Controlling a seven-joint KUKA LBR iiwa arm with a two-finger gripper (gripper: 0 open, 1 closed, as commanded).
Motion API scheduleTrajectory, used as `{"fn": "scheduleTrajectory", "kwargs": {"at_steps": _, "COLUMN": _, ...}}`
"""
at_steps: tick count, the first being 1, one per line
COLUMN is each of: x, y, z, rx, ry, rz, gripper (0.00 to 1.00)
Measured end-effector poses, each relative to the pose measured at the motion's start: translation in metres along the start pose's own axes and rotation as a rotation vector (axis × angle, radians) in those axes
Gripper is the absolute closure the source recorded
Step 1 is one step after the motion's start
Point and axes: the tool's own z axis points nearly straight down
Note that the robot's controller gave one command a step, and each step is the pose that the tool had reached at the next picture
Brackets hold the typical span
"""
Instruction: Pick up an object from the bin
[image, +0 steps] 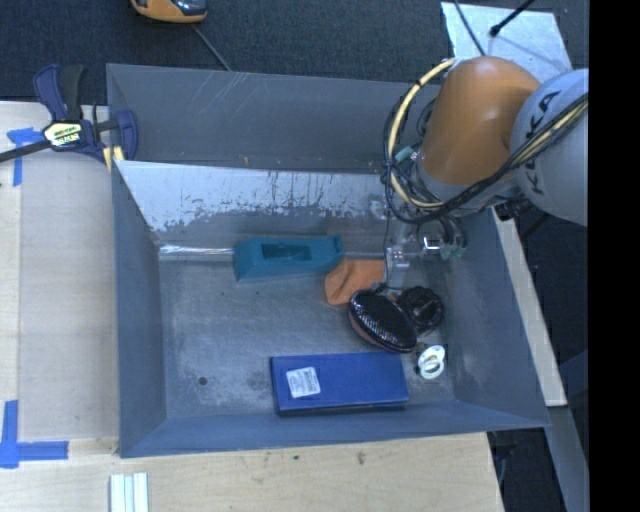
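a: what's in the bin (140, 330)?

b: six loose things, mostly on the right half. a teal block (285, 257) lies by the back wall. just right of it is an orange lump (348, 281), soft-looking. below that sits a black oval brush (381, 322), with a black round thing (422, 305) touching its right side.

a: and at the front?

b: a flat blue box (340, 383) with a white label lies along the front wall, and a small white ring (431, 362) sits just off its right end.

a: where's the gripper (397, 265)?

b: it comes in from the right, low in the bin. its tip is at the orange lump's right edge, just above the black oval brush in the view.

a: released or clenched?

b: can't tell. i see nothing in its grasp.
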Motion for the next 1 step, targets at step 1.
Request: {"fn": "scheduleTrajectory", "kwargs": {"at_steps": 1, "x": -0.0017, "y": 0.0000, "z": -0.0053, "rx": 0.000, "ry": -0.009, "rz": 0.000, "gripper": 0.00}}
